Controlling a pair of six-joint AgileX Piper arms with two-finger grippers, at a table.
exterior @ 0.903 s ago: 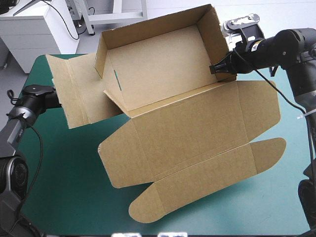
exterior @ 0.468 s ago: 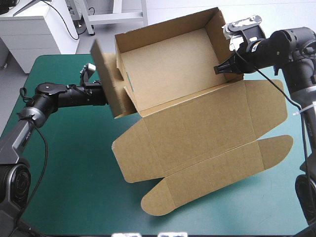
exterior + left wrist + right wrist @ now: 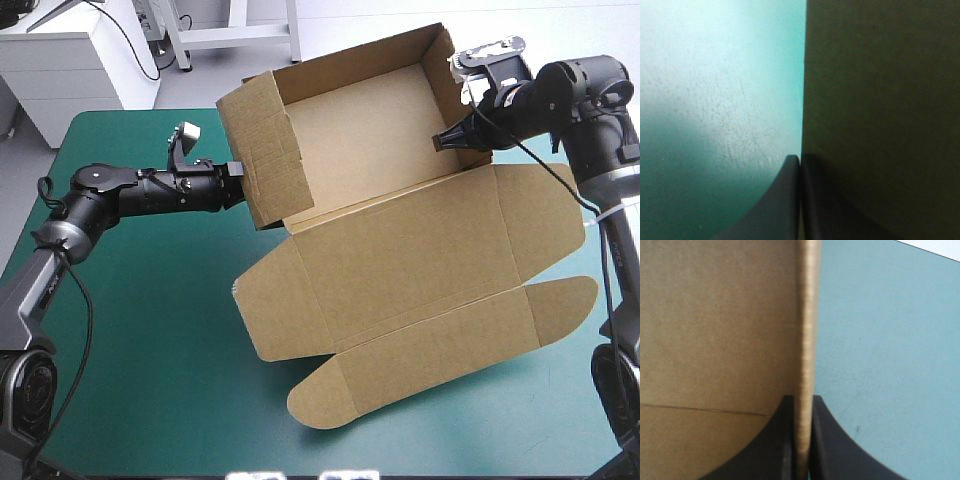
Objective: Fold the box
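Since just before, your left gripper (image 3: 238, 180) has swung the left side wall (image 3: 265, 150) up against the tray's end. Nearest you, the box's (image 3: 400, 250) lid and rounded tuck flaps (image 3: 440, 350) slope down above the teal-green cover (image 3: 140, 340). Farther back, the tray stands tilted, its back and right walls raised. The left gripper, shut, presses against that side wall; the right gripper, all but closed, pinches the right wall. You likely still have the left wall to tuck. A white cabinet (image 3: 60, 60) stands beyond the far left corner.
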